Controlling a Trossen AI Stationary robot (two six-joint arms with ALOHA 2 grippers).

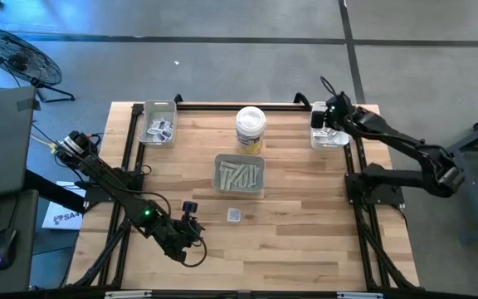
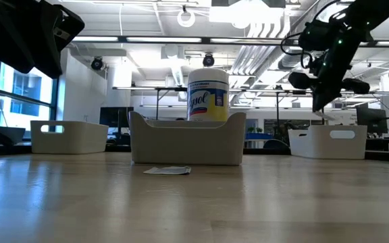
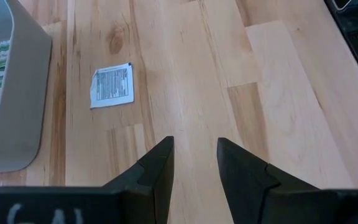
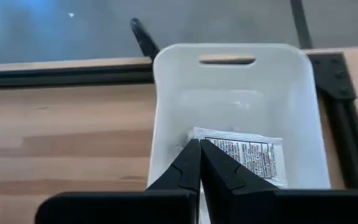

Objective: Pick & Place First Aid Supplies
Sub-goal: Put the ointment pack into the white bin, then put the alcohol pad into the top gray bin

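One small white square packet with dark print (image 1: 233, 215) lies flat on the table near the middle tray, also seen in the left wrist view (image 3: 112, 86) and the low view (image 2: 167, 170). My left gripper (image 3: 194, 152) is open and hovers over bare wood on the near-left side of that packet (image 1: 196, 220). Long pale strips (image 1: 239, 175) lie in the grey middle tray (image 1: 219, 184). My right gripper (image 4: 199, 144) is shut on another printed white packet (image 4: 247, 155), just above the white tray (image 4: 166, 93) at the far right (image 1: 329, 137). My right gripper pinches the printed packet by one edge (image 4: 205, 134) between its two fingers. The fingers come from above, pointing down. The packet is lifted clear over the white tray and sticks out to one side of the fingertips.
The tall white tub with the yellow label (image 1: 251, 129) stands behind the middle tray. A grey tray with small packets (image 1: 158, 126) sits at the far left corner. Black frame rails (image 1: 357, 191) run along the table's sides. Bare wood lies along the near edge.
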